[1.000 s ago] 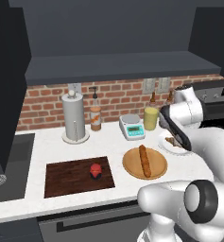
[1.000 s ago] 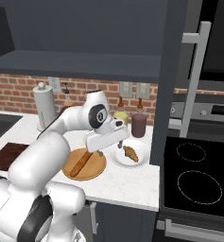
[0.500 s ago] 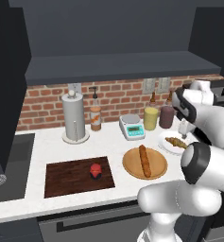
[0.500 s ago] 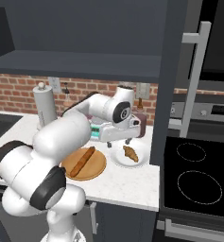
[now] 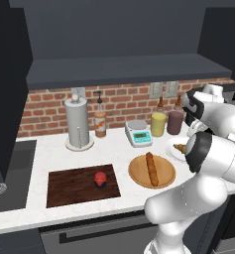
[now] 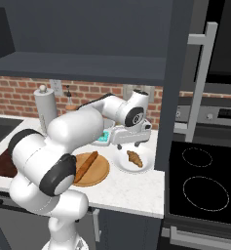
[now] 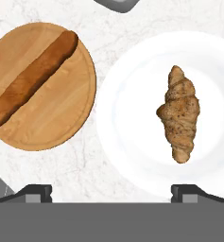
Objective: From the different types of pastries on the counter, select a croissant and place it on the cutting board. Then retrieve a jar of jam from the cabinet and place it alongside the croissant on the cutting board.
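The gripper (image 7: 111, 191) hangs above the counter (image 7: 113, 19) with its fingers spread wide and nothing between them. The croissant (image 7: 178, 113) lies below on a white plate (image 7: 127, 118), nearer one fingertip. Beside the plate, a baguette (image 7: 30, 80) rests on a round wooden plate (image 7: 56, 123). Well away from the gripper, the jar (image 5: 100, 179) sits on the cutting board (image 5: 69, 186).

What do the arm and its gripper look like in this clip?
The arm is made of glossy white, rounded, bulbous segments joined by dark grey to black round joint caps and bands. The gripper is a pale grey-white boxy bar at the wrist. In the hand view its two finger tips are small, dark and blocky. No cables are visible.
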Available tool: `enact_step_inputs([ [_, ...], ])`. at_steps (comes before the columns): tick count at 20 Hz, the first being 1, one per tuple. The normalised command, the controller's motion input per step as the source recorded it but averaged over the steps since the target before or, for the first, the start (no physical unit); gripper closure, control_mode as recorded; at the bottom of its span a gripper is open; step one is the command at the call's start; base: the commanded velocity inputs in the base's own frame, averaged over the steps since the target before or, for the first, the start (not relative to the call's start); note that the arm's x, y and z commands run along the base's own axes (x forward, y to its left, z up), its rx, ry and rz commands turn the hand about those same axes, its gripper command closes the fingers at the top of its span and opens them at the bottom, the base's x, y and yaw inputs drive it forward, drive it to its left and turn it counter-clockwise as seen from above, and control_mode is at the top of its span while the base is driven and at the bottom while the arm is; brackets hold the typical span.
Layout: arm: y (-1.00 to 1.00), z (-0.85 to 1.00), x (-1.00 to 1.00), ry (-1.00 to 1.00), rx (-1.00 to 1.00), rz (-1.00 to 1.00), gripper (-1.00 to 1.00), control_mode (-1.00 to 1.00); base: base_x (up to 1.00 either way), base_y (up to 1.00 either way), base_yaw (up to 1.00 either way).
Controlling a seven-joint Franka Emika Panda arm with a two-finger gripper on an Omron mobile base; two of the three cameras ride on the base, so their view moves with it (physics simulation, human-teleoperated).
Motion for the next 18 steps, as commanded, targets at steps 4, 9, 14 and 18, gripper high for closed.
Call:
enact_step_inputs([
  [4,0.00,-0.21,0.21,-0.07,-0.07,0.00,-1.00,-1.00,0.00,0.00,0.00],
  [9,-0.07,-0.23,0.20,-0.06,-0.16,0.00,-1.00,-1.00,0.00,0.00,0.00],
  [14,-0.06,-0.31,0.18,-0.09,-0.15,0.00,-1.00,-1.00,0.00,0.00,0.00],
  [18,0.00,-0.31,0.32,-0.06,-0.02,0.00,-1.00,-1.00,0.00,0.00,0.00],
])
